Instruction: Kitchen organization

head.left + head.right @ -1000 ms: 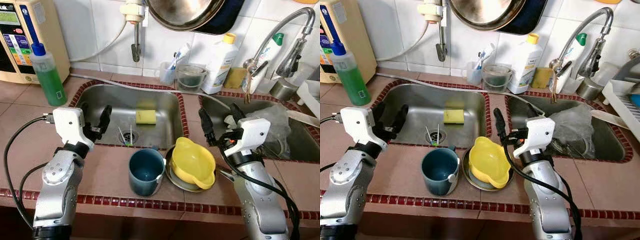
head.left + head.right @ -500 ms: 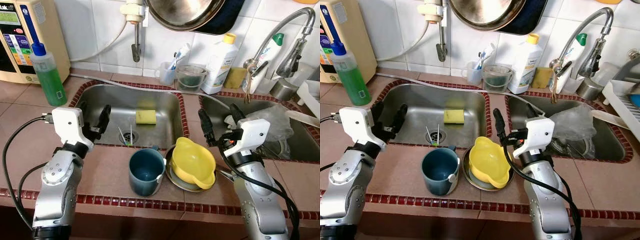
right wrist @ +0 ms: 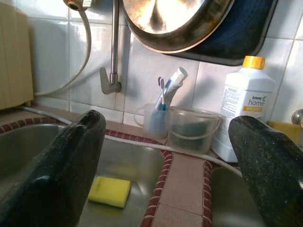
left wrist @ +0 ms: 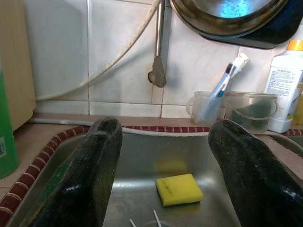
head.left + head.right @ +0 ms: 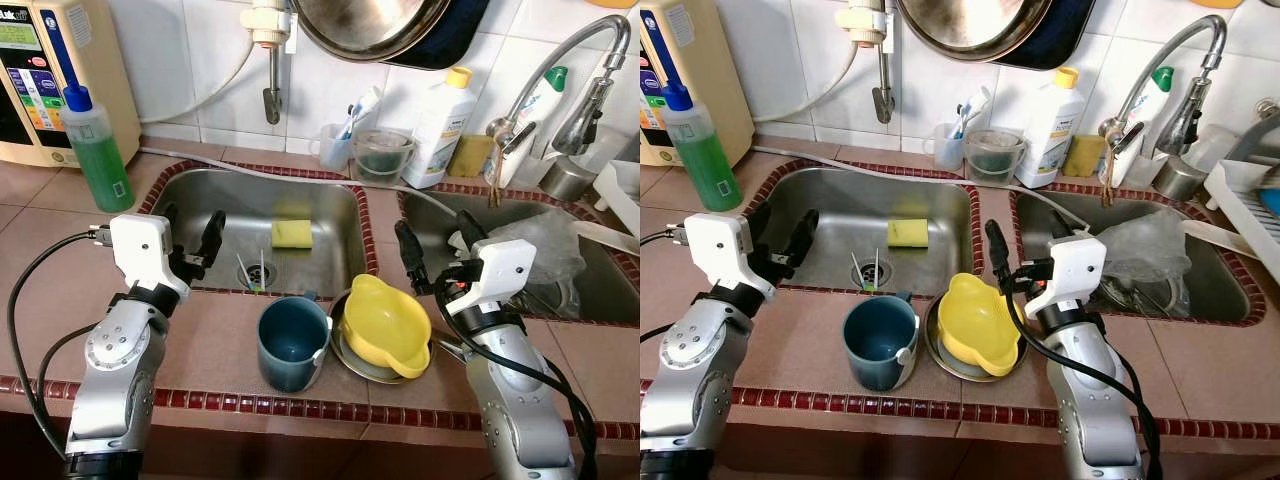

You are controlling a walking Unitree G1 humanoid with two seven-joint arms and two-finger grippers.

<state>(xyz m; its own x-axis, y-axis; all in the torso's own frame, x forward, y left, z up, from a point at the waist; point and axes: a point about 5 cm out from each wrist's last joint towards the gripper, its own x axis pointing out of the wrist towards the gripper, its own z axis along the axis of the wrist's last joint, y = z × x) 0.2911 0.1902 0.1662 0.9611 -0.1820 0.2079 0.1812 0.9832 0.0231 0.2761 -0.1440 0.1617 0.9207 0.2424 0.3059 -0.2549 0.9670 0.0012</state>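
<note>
A dark teal cup (image 5: 292, 343) stands on the tiled counter at the front, beside a yellow bowl (image 5: 385, 324) that lies tilted on a metal plate (image 5: 352, 362). A yellow sponge (image 5: 291, 233) rests on the floor of the left sink (image 5: 330, 205). My left gripper (image 5: 190, 239) hovers open over the left sink's front left edge, holding nothing. My right gripper (image 5: 433, 243) is open and empty above the divider between the sinks, just beyond the yellow bowl. In the left wrist view the sponge (image 4: 179, 189) lies ahead, between the black fingers (image 4: 92, 175).
A green soap bottle (image 5: 95, 147) and a beige appliance (image 5: 45, 75) stand at the back left. A clear tub (image 5: 381, 155), toothbrush cup (image 5: 335, 145) and white bottle (image 5: 440, 125) line the back ledge. The right sink (image 5: 590, 285) holds a plastic bag (image 5: 545, 240); a faucet (image 5: 560, 70) arches above.
Both grippers have barely shifted; the right one has eased slightly toward the left. Cup, bowl and sponge are where they were.
</note>
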